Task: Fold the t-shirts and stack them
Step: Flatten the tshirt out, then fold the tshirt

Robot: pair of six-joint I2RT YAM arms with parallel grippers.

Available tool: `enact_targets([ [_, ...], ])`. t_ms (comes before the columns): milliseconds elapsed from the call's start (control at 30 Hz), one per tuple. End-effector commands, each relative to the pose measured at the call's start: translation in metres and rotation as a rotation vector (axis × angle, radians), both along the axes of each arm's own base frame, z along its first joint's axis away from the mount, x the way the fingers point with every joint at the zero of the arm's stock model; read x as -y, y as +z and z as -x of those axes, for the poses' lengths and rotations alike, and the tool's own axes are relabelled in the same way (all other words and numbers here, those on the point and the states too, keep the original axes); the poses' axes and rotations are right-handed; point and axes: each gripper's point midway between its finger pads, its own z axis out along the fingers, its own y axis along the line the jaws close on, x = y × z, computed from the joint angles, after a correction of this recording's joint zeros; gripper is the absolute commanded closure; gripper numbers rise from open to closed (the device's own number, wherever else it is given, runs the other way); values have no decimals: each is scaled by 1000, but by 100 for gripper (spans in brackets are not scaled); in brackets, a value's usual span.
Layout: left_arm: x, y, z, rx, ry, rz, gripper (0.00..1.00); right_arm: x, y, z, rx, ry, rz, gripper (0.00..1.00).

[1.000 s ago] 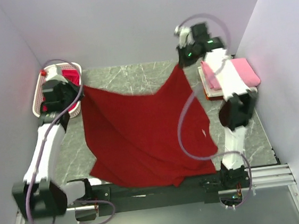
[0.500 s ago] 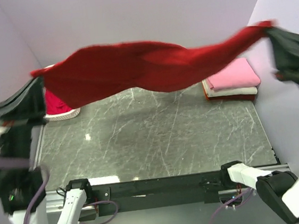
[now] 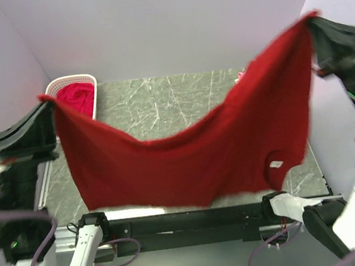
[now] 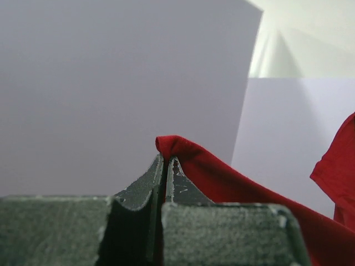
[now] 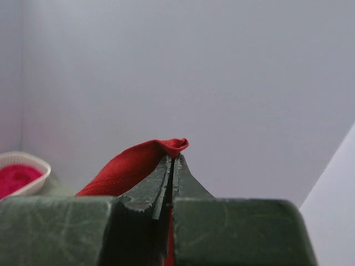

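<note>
The left claw [image 4: 165,160] is clenched on one corner of the dark red shirt [image 3: 192,150], with a fold of cloth poking out just past its tips. The right claw [image 5: 173,157] pinches the opposite corner the same way and is held higher than the left one. Between the two claws the shirt hangs in a sagging sheet over the marble table [image 3: 161,103]. Beyond the left claw sits a white basket [image 3: 90,80] with a crimson shirt [image 3: 75,98] inside.

Grey marble table [image 3: 161,103]; white basket [image 3: 70,77] at far-left corner.
</note>
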Motion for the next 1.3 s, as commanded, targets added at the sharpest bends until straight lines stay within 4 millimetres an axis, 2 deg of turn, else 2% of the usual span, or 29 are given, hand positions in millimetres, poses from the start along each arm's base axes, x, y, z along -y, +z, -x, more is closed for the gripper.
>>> enact_targets([
  [0, -16, -67, -69, -217, 88, 32, 99, -18, -52, -103, -204, -1, 24, 100],
  [67, -23, -103, -98, -314, 113, 57, 99, -32, -86, -146, -301, 30, 45, 100],
  [100, -25, -144, -124, -406, 122, 62, 99, -43, -115, -171, -359, 66, 63, 100],
  [167, -34, -190, -156, -515, 158, 105, 99, -59, -164, -218, -479, 107, 79, 100],
  [200, -40, -234, -177, -606, 186, 128, 99, -68, -188, -236, -530, 141, 85, 100],
  [233, -51, -262, -195, -678, 245, 161, 99, -77, -230, -272, -630, 154, 94, 100],
  [267, -56, -284, -205, -733, 271, 190, 99, -85, -252, -290, -679, 169, 103, 100],
  [300, -59, -316, -216, -807, 286, 197, 99, -92, -294, -323, -763, 175, 111, 100],
  [333, -74, -345, -233, -884, 375, 225, 99, -96, -315, -339, -800, 178, 119, 100],
  [367, -79, -362, -240, -937, 405, 243, 99, -99, -321, -355, -800, 172, 133, 100],
  [400, -83, -373, -249, -972, 432, 247, 99, -103, -371, -383, -888, 166, 148, 100],
  [433, -88, -387, -257, -1022, 461, 249, 100, -104, -389, -396, -914, 159, 161, 100],
  [467, -96, -421, -271, -1121, 512, 250, 100, -106, -407, -409, -930, 154, 193, 100],
  [500, -99, -423, -282, -1135, 530, 246, 100, -107, -434, -429, -967, 140, 205, 100],
  [533, -107, -455, -294, -1224, 572, 234, 100, -107, -446, -438, -978, 130, 215, 100],
  [567, -114, -466, -299, -1264, 610, 236, 100, -104, -445, -449, -952, 106, 234, 100],
  [600, -120, -464, -310, -1265, 625, 238, 100, -104, -471, -457, -987, 94, 242, 100],
  [633, -127, -487, -315, -1326, 653, 229, 100, -103, -480, -461, -994, 84, 246, 100],
  [700, -133, -488, -328, -1327, 670, 222, 100, -100, -497, -467, -992, 62, 256, 100],
  [767, -135, -499, -335, -1344, 676, 192, 100, -99, -511, -467, -1008, 48, 259, 100],
  [800, -136, -495, -341, -1330, 674, 186, 100, -96, -510, -471, -997, 23, 254, 100],
  [867, -136, -503, -347, -1351, 674, 146, 100, -93, -509, -474, -991, 0, 241, 100],
  [1033, -129, -503, -358, -1344, 621, 60, 100, -93, -485, -474, -949, 10, 205, 100],
  [1067, -127, -501, -359, -1340, 611, 50, 100, -94, -484, -471, -956, 20, 201, 100],
  [1133, -124, -498, -360, -1335, 589, 37, 100, -97, -471, -464, -943, 46, 185, 100],
  [1167, -122, -497, -360, -1332, 576, 23, 100, -97, -481, -458, -969, 55, 184, 100],
  [1200, -123, -496, -360, -1331, 577, 18, 99, -95, -465, -453, -943, 62, 173, 100],
  [1233, -122, -494, -359, -1326, 578, 15, 99, -94, -462, -449, -945, 68, 168, 100],
  [1267, -125, -494, -358, -1323, 594, 6, 99, -94, -473, -441, -976, 85, 161, 100],
])
